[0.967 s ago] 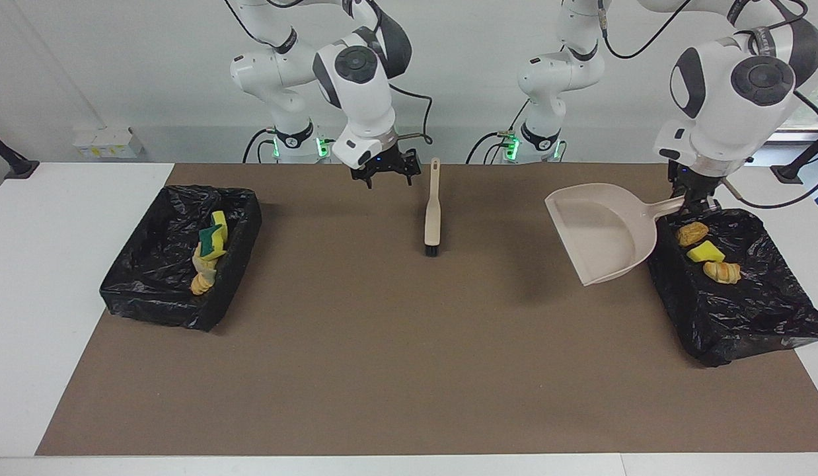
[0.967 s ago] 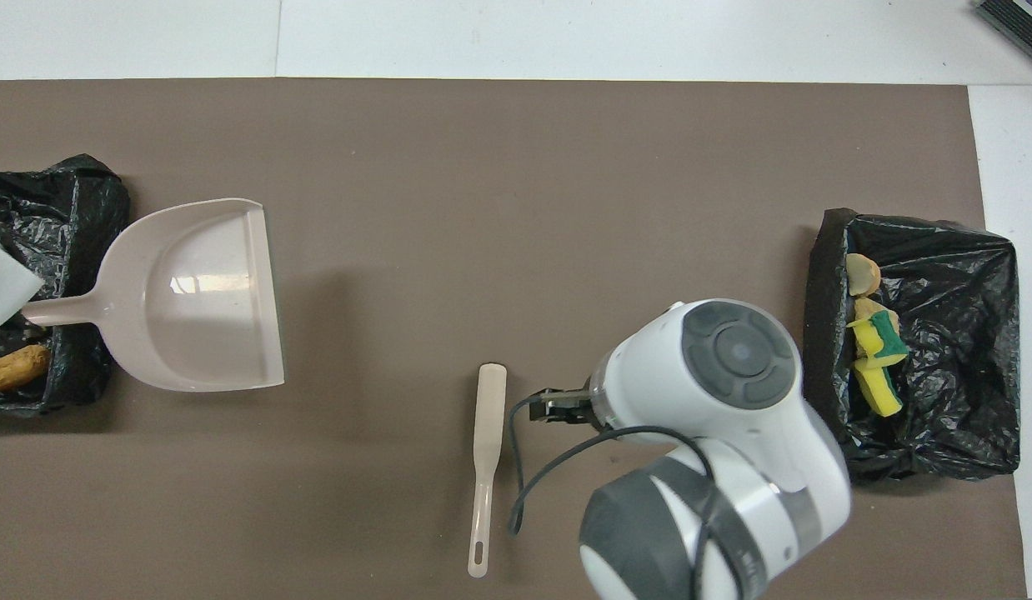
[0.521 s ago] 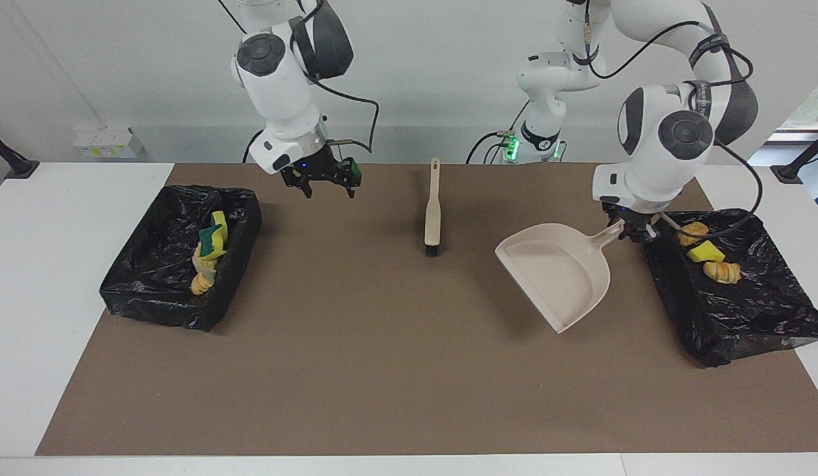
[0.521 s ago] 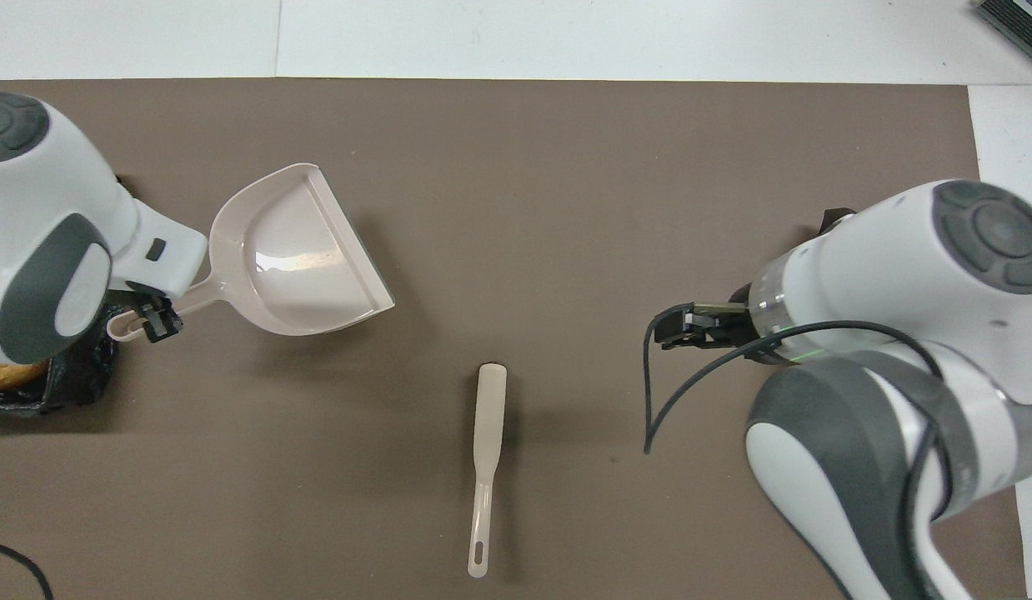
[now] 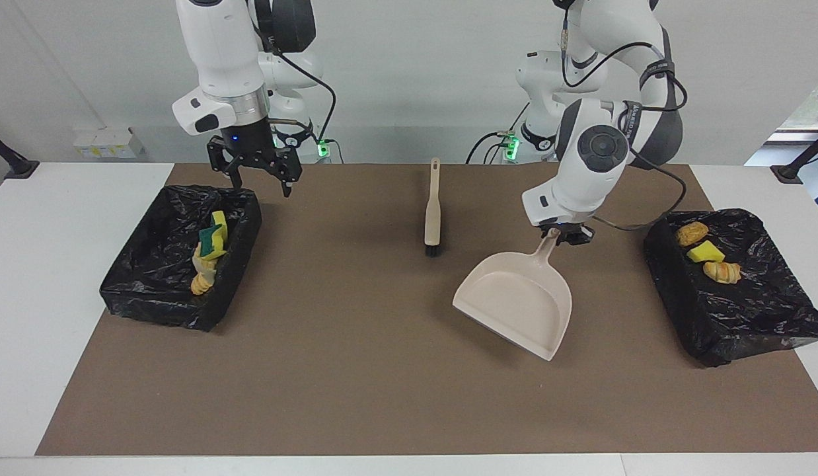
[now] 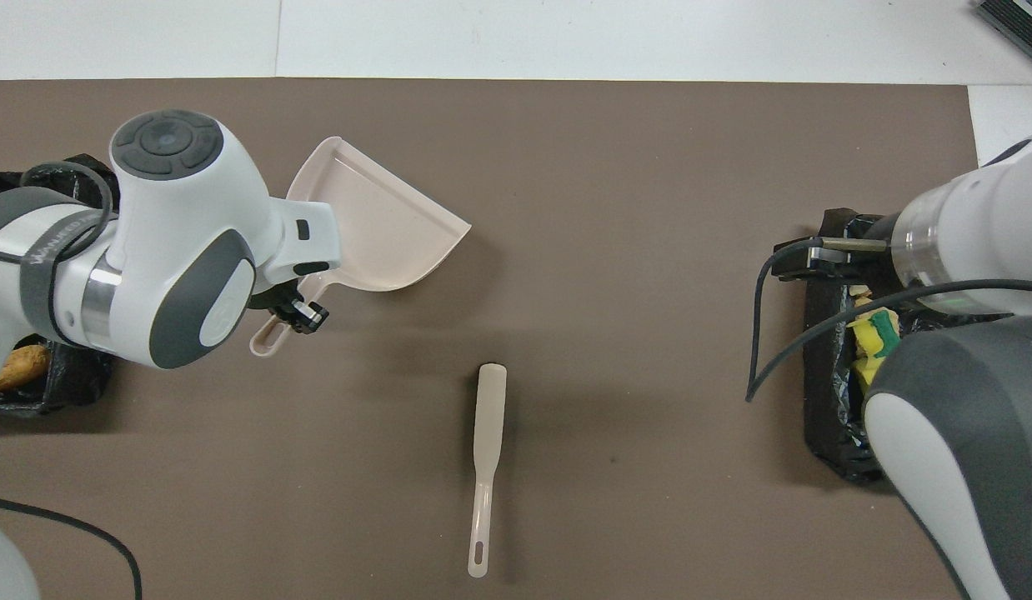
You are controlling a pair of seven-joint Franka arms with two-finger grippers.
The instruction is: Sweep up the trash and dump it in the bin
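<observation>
Trash lies in both bins, none on the worktop: sweeping looks done. Left hand is clamped on the dustpan; right hand hangs spread apart.

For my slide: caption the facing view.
Left hand holds empty dustpan over mat; trash sits in both bins; brush lies unused.

In the facing view, one bin sits at centre left of the frame with trash in it. A second bin sits at centre right, trash on it. The brush lies at upper centre. The dustpan lies between brush and second bin.
</observation>
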